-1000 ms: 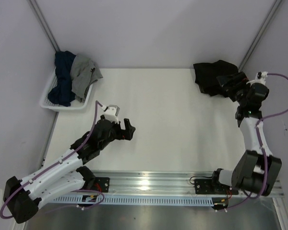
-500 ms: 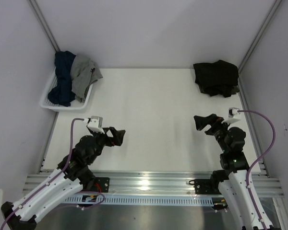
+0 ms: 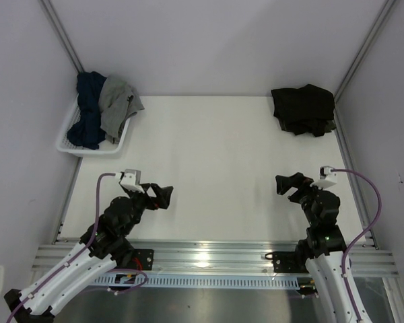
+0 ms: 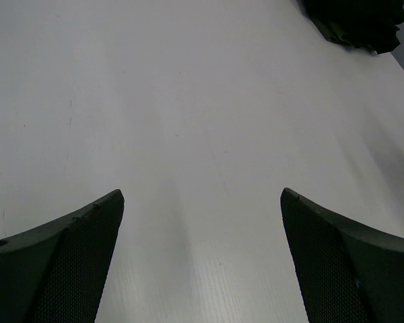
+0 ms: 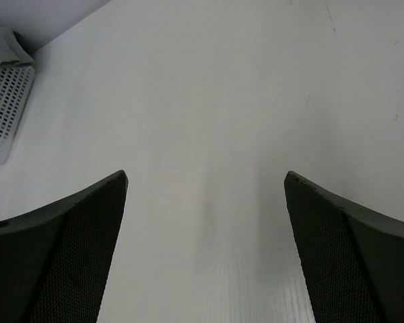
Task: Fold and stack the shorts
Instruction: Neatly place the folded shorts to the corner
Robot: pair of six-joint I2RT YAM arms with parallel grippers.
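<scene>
1. Shorts (image 3: 303, 110): dark roughly folded stack at far-right corner of table (image 3: 215, 155), against the right wall. Can't tell pairs apart in the stack.
2. L wrist view: stack shows at top-right edge, well apart from the fingers.
3. Left gripper (image 3: 160, 195): jaws spread wide, nothing btwn them, over near-left part of table.
4. Right gripper (image 3: 288, 186): jaws spread wide too, nothing held, over near-right part, well apart from stack.
5. White basket (image 3: 73, 149): far-left corner, w/ navy cloth (image 3: 87, 111) and grey cloth (image 3: 118, 104) piled in, grey one draped over the rim.
</scene>
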